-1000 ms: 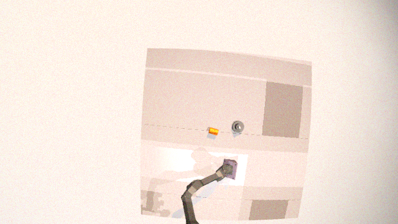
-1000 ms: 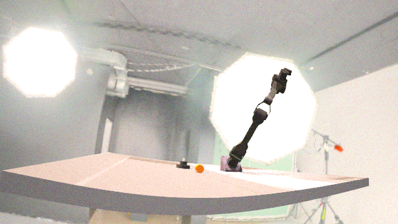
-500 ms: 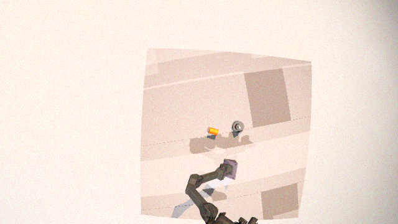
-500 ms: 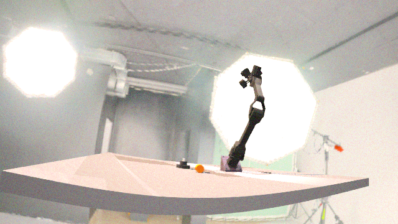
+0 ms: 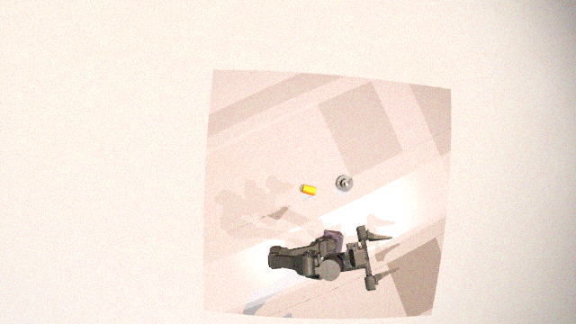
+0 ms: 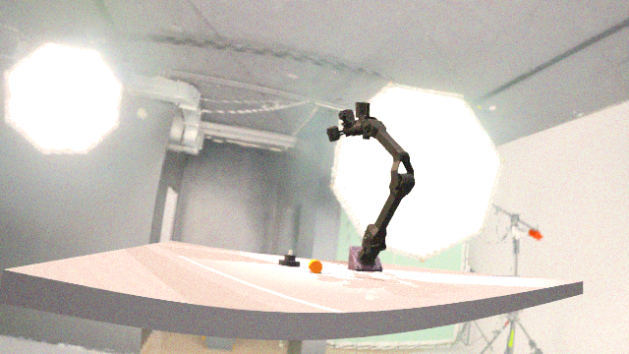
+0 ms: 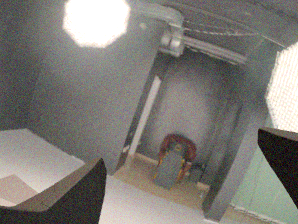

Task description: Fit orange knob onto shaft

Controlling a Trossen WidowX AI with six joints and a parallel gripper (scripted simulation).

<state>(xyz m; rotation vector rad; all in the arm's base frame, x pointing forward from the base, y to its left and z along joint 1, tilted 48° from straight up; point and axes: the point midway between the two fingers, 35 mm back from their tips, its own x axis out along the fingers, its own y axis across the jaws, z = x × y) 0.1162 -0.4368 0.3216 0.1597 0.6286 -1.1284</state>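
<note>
The orange knob (image 5: 309, 190) (image 6: 315, 266) lies on its side on the table, left of the round pedestal (image 5: 338, 186) (image 6: 289, 263) in the top view. Its hole cannot be made out. The silver shaft (image 5: 345, 183) (image 6: 290, 253) stands bare and upright on the pedestal; its flat side is too small to tell. My gripper (image 5: 394, 254) (image 7: 184, 152) is open and empty, its fingers wide apart. The exterior view shows it high above the table. It is well away from the knob and pedestal. Neither knob nor pedestal shows in the wrist view.
The table (image 5: 270, 153) (image 6: 236, 290) has patches of glare and shadow. The purplish arm base (image 5: 334, 239) (image 6: 358, 259) stands on it, to the right of the knob in the exterior view. The wrist view shows mostly room walls and part of the table.
</note>
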